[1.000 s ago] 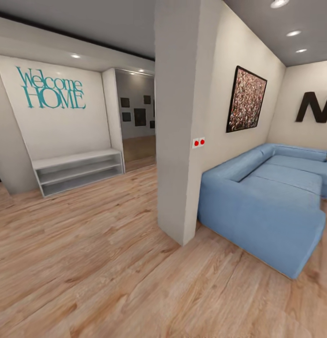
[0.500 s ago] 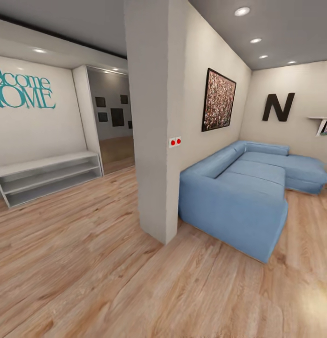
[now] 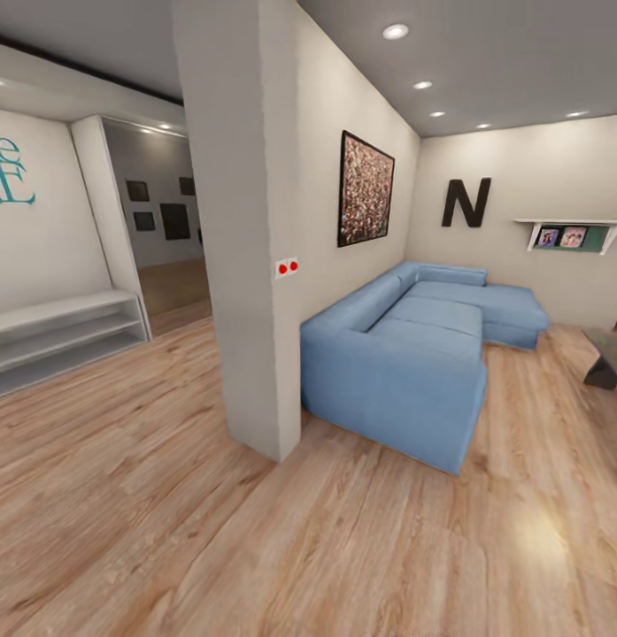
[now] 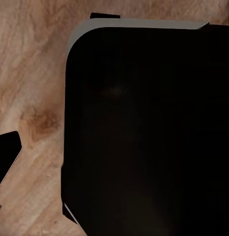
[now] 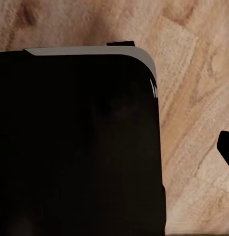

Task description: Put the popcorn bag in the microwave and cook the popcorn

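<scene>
The popcorn bag, the microwave and the countertop are out of view; I am in a living area with a light wood floor (image 3: 255,548). Both wrist views look down past a black, rounded body of the robot (image 4: 148,132) (image 5: 80,142) onto the same wood floor (image 4: 30,73) (image 5: 193,73).
A white wall end (image 3: 242,265) with two red dots (image 3: 287,266) stands just ahead. A blue corner sofa (image 3: 405,354) sits right of it. A low white shelf unit (image 3: 51,341) and a doorway (image 3: 162,265) lie at left. A dark table (image 3: 609,358) pokes in at the right edge.
The whole picture has slid left, so the camera has turned right. More of the sofa room, the letter N and a wall shelf have come into view.
</scene>
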